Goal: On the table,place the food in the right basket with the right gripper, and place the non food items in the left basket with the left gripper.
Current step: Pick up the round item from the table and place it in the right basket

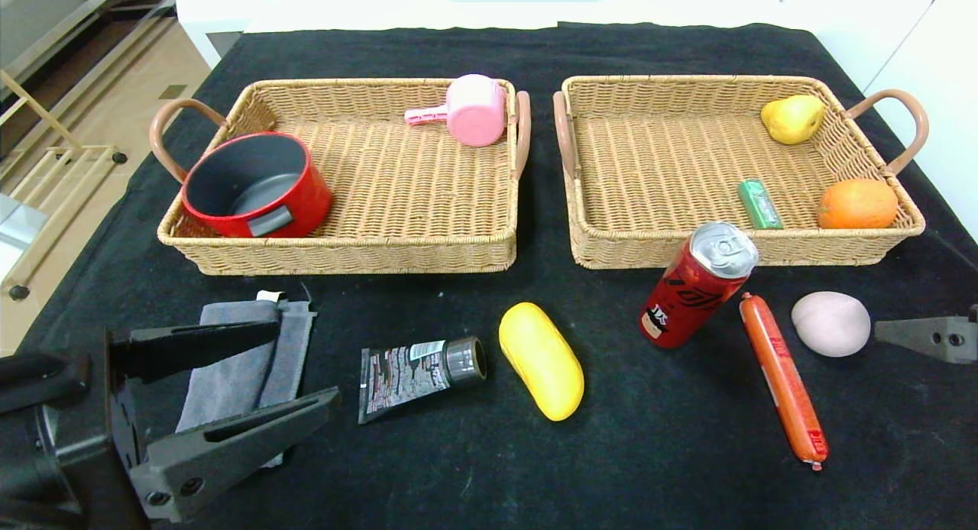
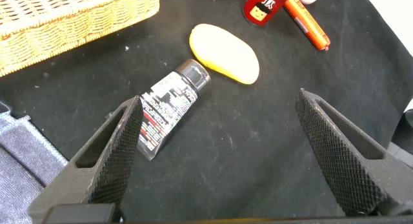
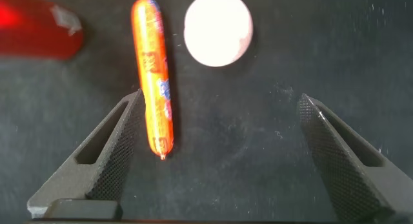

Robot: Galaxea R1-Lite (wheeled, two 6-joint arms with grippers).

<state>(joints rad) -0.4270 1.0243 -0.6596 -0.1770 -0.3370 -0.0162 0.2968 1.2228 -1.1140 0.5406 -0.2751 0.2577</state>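
Observation:
On the black table (image 1: 489,469) lie a folded grey towel (image 1: 244,362), a black printed tube (image 1: 416,370), a yellow oblong piece (image 1: 541,360), a red can (image 1: 699,286), an orange sausage stick (image 1: 783,377) and a pale pink lump (image 1: 830,324). My left gripper (image 1: 306,362) hovers open over the towel's near edge; in its wrist view the tube (image 2: 166,108) lies by one finger. My right gripper (image 3: 220,98) is open above the cloth, with the sausage's end (image 3: 153,75) beside one finger and the lump (image 3: 217,28) ahead. Both hold nothing.
The left basket (image 1: 344,251) holds a red pot (image 1: 256,185) and a pink scoop (image 1: 474,111). The right basket (image 1: 611,247) holds a yellow pear (image 1: 793,118), an orange (image 1: 857,203) and a green pack (image 1: 759,203). The table's edges fall off at both sides.

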